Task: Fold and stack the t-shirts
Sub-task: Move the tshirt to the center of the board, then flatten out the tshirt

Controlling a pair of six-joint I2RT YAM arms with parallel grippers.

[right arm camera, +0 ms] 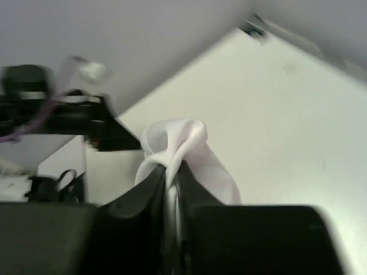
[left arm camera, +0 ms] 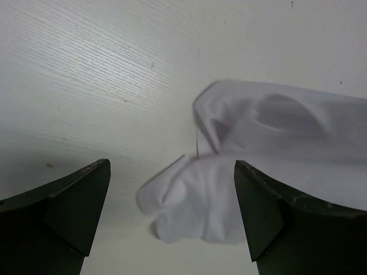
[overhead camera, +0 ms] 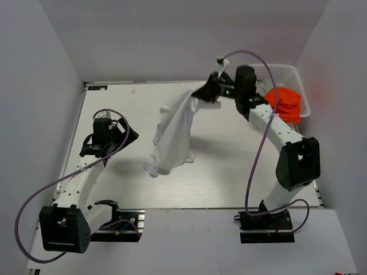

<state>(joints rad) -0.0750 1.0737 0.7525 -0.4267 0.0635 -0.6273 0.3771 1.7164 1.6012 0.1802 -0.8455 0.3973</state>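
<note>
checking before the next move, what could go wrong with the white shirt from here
The right gripper pinches only a small fold of the white shirt, so the cloth may slip free.
Its lower end lies bunched on the table; laying it down like this would likely leave creases.
The open left gripper, near that bunch, might grab several layers at once.

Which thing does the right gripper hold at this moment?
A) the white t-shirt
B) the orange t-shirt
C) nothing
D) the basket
A: the right gripper is pinched shut on a fold of the white t-shirt, which hangs from it.
</note>
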